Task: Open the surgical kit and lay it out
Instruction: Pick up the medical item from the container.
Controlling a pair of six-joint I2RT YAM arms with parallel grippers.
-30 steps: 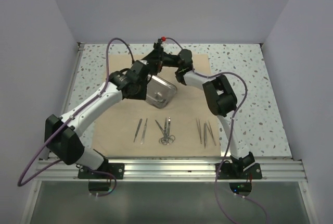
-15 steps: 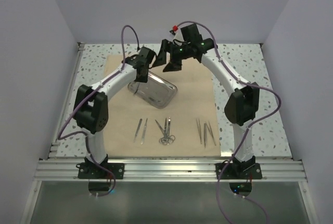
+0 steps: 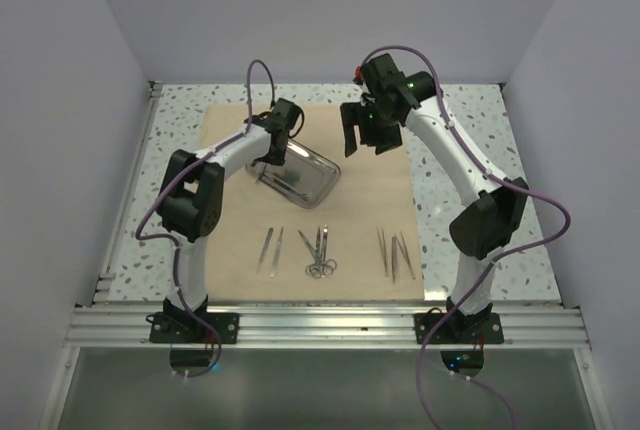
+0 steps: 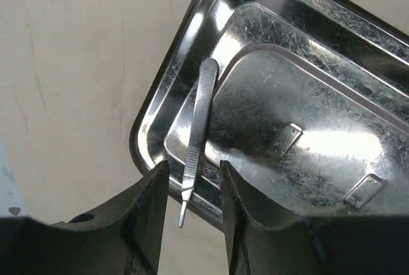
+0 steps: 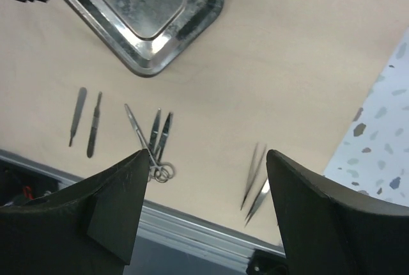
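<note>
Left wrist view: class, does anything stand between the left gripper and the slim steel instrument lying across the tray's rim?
Nothing visible does. The instrument crosses the rim of the tray. Its lower end sits in the open gap of the left gripper, and nothing covers it.

Wrap (image 3: 370, 210): plain tan. Tray (image 3: 322, 176), 12 o'clock on wrap: mirror silver, fine scratches. Tools (image 3: 320, 250), 6 o'clock: silver-grey. Table (image 3: 480, 140): white with grey-brown speckles. Arms (image 3: 222, 158): white with black joints. Cables (image 3: 252, 75): purple. LED (image 3: 407, 77), 1 o'clock: green.
</note>
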